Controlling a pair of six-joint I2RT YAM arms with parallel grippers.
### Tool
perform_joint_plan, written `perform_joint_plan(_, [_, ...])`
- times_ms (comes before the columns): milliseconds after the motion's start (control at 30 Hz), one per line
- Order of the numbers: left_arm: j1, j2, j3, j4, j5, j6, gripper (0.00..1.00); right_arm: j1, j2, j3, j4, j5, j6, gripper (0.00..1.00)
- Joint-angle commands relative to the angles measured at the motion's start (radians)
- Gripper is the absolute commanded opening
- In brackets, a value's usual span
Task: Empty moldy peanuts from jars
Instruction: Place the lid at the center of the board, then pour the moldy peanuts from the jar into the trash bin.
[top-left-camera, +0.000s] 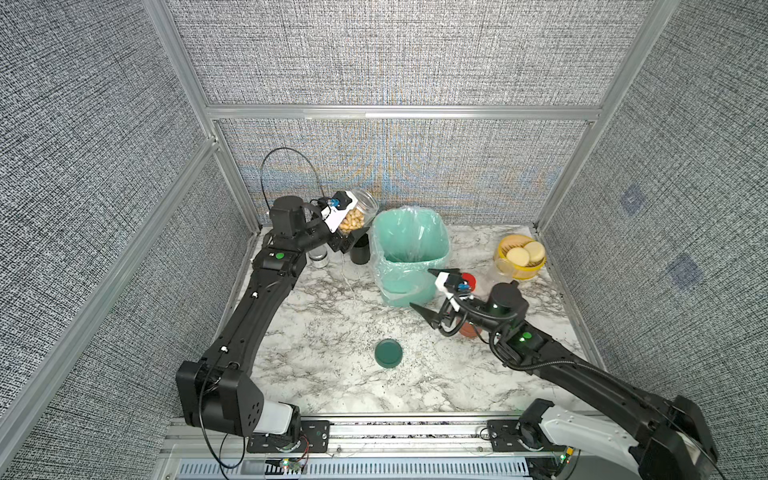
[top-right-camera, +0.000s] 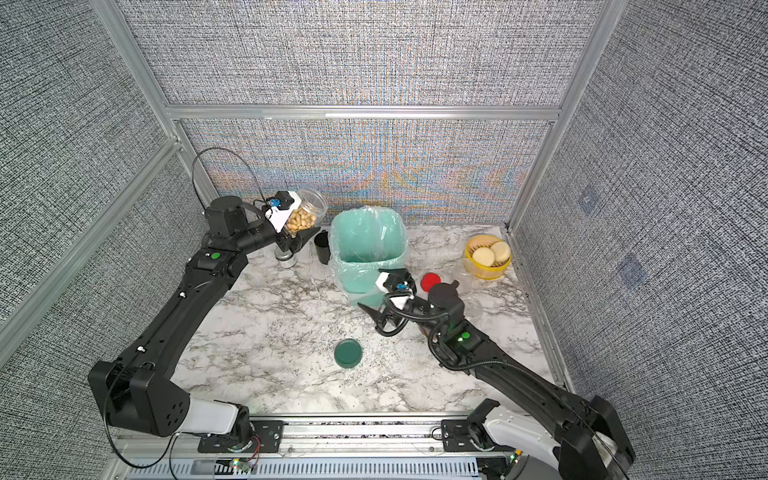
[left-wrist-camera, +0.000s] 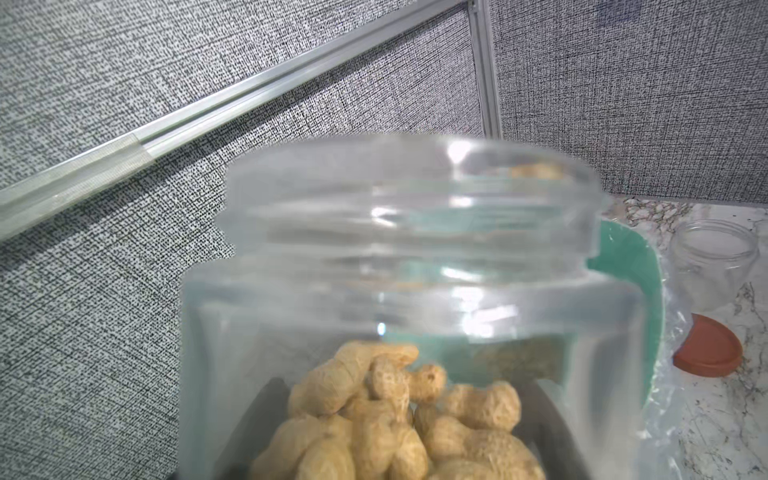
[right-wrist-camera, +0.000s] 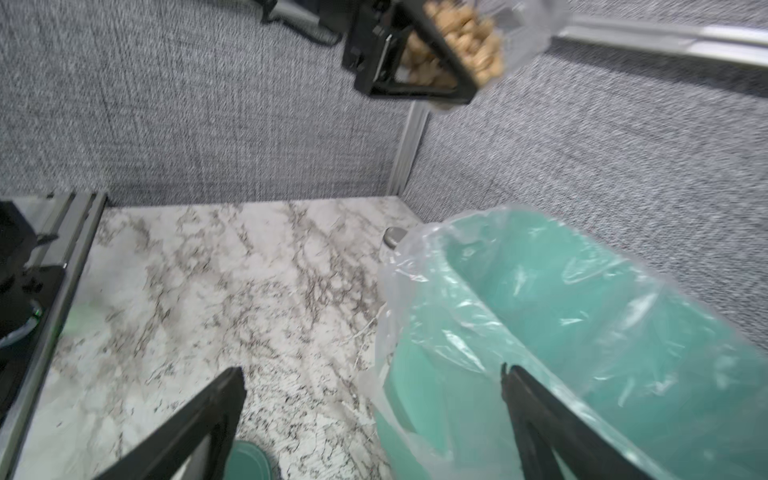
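Observation:
My left gripper (top-left-camera: 353, 225) is shut on a clear lidless jar (top-left-camera: 360, 211), held raised and tilted at the back left, beside the bag-lined green bin (top-left-camera: 400, 286). The peanuts (left-wrist-camera: 399, 419) lie piled in the jar's lower part, with its open mouth (left-wrist-camera: 411, 195) towards the bin (left-wrist-camera: 631, 266). My right gripper (top-left-camera: 420, 288) hangs open and empty by the bin's front corner (right-wrist-camera: 582, 311). The dark green lid (top-left-camera: 388, 353) lies on the table in front. A red lid (top-right-camera: 430, 281), a terracotta lid (left-wrist-camera: 708, 347) and an empty clear jar (left-wrist-camera: 715, 257) sit right of the bin.
A black mug (top-left-camera: 360, 249) and a silver-lidded tin (top-left-camera: 319, 257) stand under the raised jar at the back left. A yellow container of cream discs (top-left-camera: 521, 255) is at the back right. Grey walls close in the marble table (top-left-camera: 324, 332) on three sides.

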Motion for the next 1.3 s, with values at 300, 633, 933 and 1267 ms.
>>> perform_joint_plan(300, [-0.030, 0.108, 0.235, -0.232, 0.116, 0.192, 0.00, -0.237, -0.109, -0.043, 0.190, 0.084, 0.534, 0.98])
perform_joint_plan(633, [-0.073, 0.317, 0.628, -0.605, 0.020, 0.498, 0.00, -0.367, -0.136, -0.117, 0.216, 0.069, 0.641, 0.98])
perform_joint_plan(933, [-0.196, 0.411, 0.689, -0.622, -0.248, 0.710, 0.00, -0.426, -0.154, -0.165, 0.258, 0.024, 0.674, 0.98])
perform_joint_plan(1267, [-0.283, 0.417, 0.593, -0.397, -0.445, 0.970, 0.00, -0.458, -0.141, -0.220, 0.355, -0.021, 0.731, 0.98])
